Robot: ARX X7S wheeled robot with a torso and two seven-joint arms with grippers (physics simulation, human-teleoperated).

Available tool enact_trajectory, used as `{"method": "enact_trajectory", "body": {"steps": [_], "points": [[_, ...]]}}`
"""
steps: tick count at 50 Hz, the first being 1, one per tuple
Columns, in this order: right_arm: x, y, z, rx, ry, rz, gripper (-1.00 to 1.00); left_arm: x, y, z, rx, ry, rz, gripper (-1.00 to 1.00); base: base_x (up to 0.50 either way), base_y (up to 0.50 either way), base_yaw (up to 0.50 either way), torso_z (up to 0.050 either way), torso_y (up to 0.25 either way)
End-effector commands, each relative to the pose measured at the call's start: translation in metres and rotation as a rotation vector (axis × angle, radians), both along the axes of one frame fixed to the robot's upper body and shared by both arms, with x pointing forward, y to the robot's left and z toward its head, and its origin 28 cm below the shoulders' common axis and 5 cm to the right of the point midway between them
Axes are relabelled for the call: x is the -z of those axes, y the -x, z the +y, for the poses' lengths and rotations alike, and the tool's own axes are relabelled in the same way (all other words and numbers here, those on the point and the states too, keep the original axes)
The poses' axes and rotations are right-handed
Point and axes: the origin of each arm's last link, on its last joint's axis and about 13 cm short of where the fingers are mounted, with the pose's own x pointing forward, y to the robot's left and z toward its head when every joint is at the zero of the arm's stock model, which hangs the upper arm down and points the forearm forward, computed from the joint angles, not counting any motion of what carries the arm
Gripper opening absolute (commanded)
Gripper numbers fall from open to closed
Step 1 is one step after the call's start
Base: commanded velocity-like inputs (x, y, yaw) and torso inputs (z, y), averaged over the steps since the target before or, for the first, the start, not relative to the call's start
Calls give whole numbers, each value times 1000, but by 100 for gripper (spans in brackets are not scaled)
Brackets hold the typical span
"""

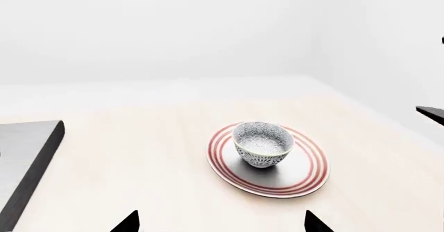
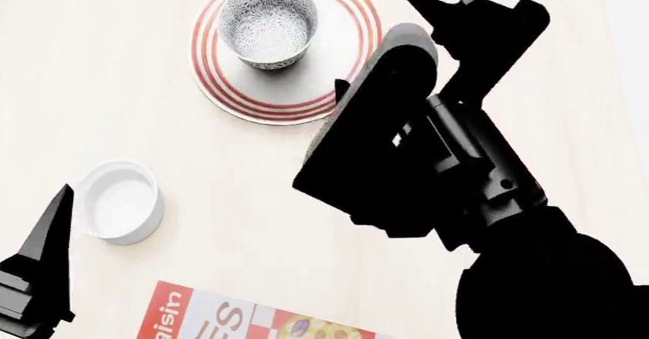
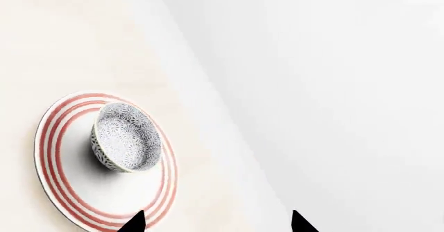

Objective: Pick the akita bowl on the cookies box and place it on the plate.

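The akita bowl (image 2: 267, 21), speckled grey and white, stands upright on the plate (image 2: 324, 88), a white plate with red rings, at the top of the head view. Bowl (image 1: 261, 144) and plate (image 1: 305, 176) lie ahead of my left gripper (image 1: 222, 222), which is open, holds nothing and is well short of the plate's rim. My right gripper (image 3: 216, 222) is open too, empty, by the edge of the plate (image 3: 76, 201) and apart from the bowl (image 3: 126, 137). The cookies box (image 2: 218, 318) lies at the bottom edge of the head view with nothing on it.
A plain white cup (image 2: 120, 201) stands between the box and the plate. My right arm (image 2: 436, 172) hangs over the table right of the plate. A dark grey slab (image 1: 28, 162) lies off to one side in the left wrist view. The table's far edge (image 1: 208, 84) runs behind the plate.
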Motion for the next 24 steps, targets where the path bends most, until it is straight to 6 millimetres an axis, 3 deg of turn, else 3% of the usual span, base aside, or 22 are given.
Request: {"method": "enact_trajectory", "body": {"steps": [1,15,24], "points": [[34,65,-19,-12,-245,-104,100,-1,14,0,-15,13,-42,100,0,0,0,0,0],[67,128,-27,-37,-554,-220,100,-4,32,-1,-40,39,-117,100,0,0,0,0,0],[85,148,-33,-34,-668,-265,100,-3,41,1,-88,52,-207,100,0,0,0,0,-1]]}}
